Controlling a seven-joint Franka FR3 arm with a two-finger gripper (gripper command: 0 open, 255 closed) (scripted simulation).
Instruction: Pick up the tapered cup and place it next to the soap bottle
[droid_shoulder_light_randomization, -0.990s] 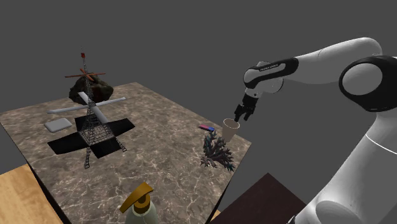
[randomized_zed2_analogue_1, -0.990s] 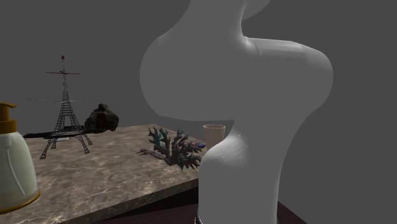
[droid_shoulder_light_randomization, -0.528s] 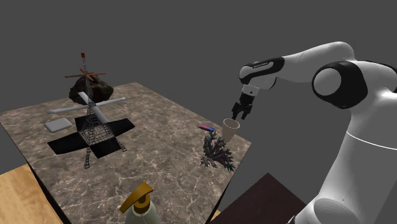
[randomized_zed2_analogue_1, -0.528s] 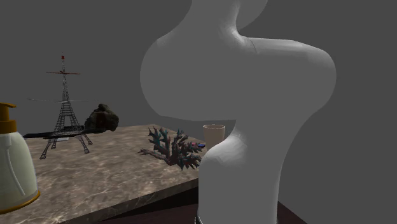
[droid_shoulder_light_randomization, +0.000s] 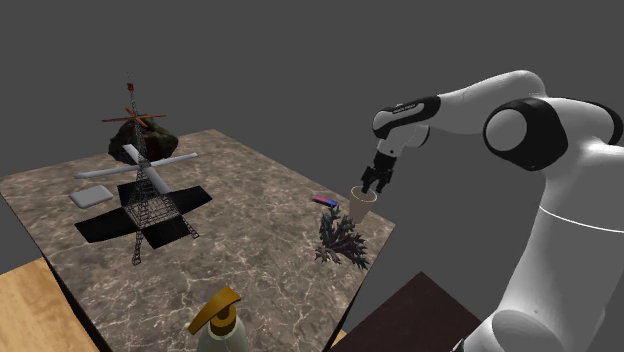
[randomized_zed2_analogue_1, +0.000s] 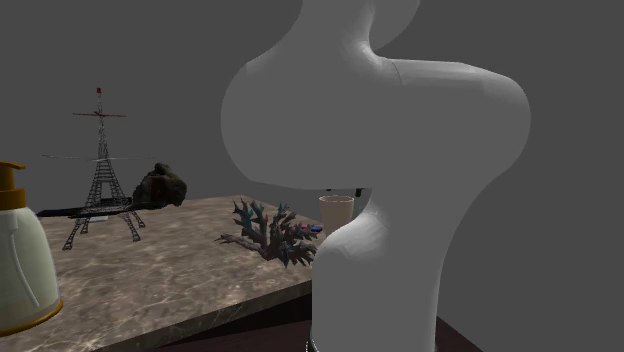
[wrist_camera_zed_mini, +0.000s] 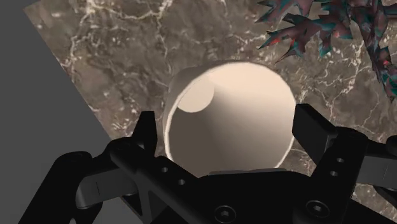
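A beige tapered cup (droid_shoulder_light_randomization: 362, 201) stands upright near the marble table's corner at the shoulder view's right; it also shows in the second exterior view (randomized_zed2_analogue_1: 336, 212). My black gripper (droid_shoulder_light_randomization: 372, 183) hangs just above its rim. In the wrist view the gripper (wrist_camera_zed_mini: 229, 122) is open, one finger on either side of the cup's mouth (wrist_camera_zed_mini: 229, 114), and neither finger touches it. The cream soap bottle (droid_shoulder_light_randomization: 220, 325) with a gold pump stands at the table's near edge, far from the cup, and appears at the second exterior view's left (randomized_zed2_analogue_1: 20, 260).
A spiky dark coral-like ornament (droid_shoulder_light_randomization: 340, 238) lies close beside the cup. A small pink-and-blue object (droid_shoulder_light_randomization: 324, 201) lies just beyond it. A wire tower model (droid_shoulder_light_randomization: 145, 190), a dark rock (droid_shoulder_light_randomization: 140, 138) and a grey pad (droid_shoulder_light_randomization: 90, 195) sit further back. The table edge (droid_shoulder_light_randomization: 375, 262) is near.
The gripper has come down and a little toward the shoulder view's left, closing on the cup's rim. The elbow has swung. The fingers stayed open and the cup has not moved.
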